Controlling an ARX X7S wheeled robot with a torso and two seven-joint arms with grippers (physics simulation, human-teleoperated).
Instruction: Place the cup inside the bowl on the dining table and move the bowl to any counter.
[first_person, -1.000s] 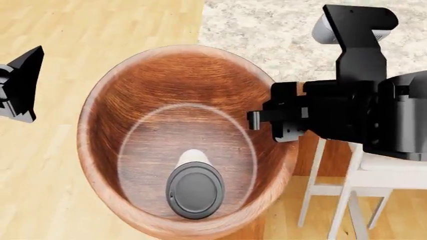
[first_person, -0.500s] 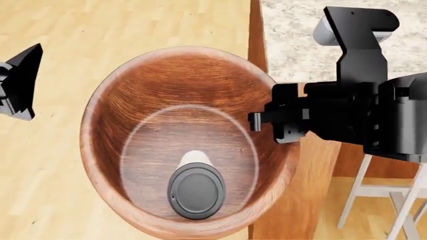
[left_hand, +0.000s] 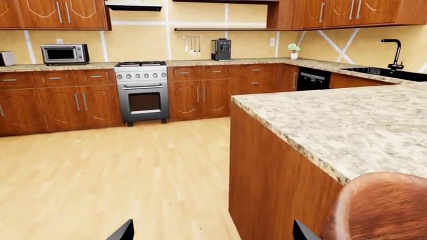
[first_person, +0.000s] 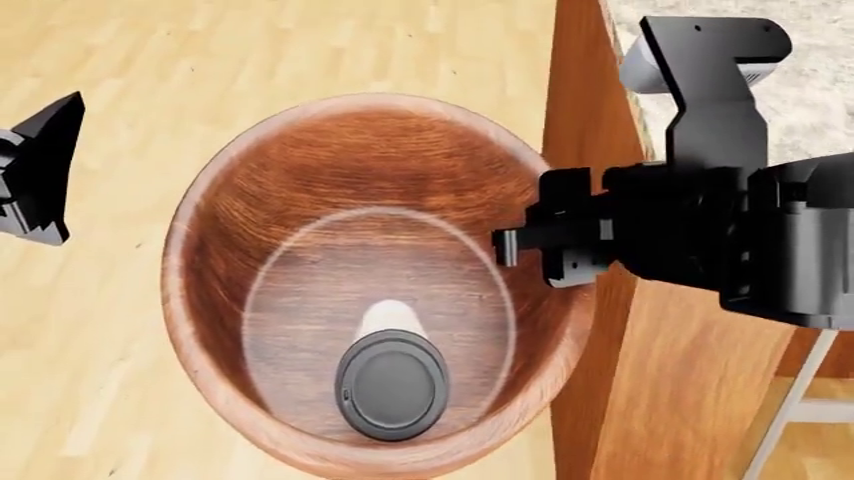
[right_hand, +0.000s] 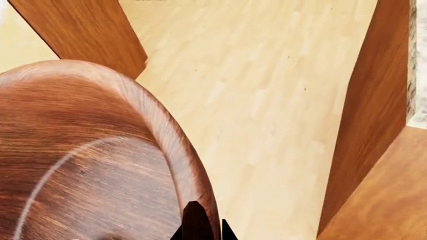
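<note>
The reddish-brown wooden bowl (first_person: 334, 180) hangs over the wood floor, just left of the dining table (first_person: 801, 110). My right gripper (first_person: 531, 245) is shut on the bowl's right rim, one finger inside the wall and one outside. The right wrist view shows that gripper (right_hand: 210, 231) pinching the bowl (right_hand: 80, 150) at its rim. The cup (first_person: 390, 380), cream-white with a dark grey lid, stands on the bowl's bottom. My left gripper (first_person: 47, 165) is open and holds nothing, left of the bowl. In the left wrist view the left gripper (left_hand: 213, 235) is over the floor, with the bowl (left_hand: 380, 210) beside it.
The dining table (left_hand: 333, 125) has a pale speckled granite top and a tall wood side panel. A counter (left_hand: 213, 62) runs along the far wall with a stove (left_hand: 141, 92) and a microwave (left_hand: 63, 52). Another counter stretch holds a sink tap (left_hand: 395, 52). A white chair leg (first_person: 787, 420) shows beside the table.
The table's edge and side panel have slid right in the head view, and more floor shows around the bowl. The bowl, the cup and both grippers keep their places relative to me.
</note>
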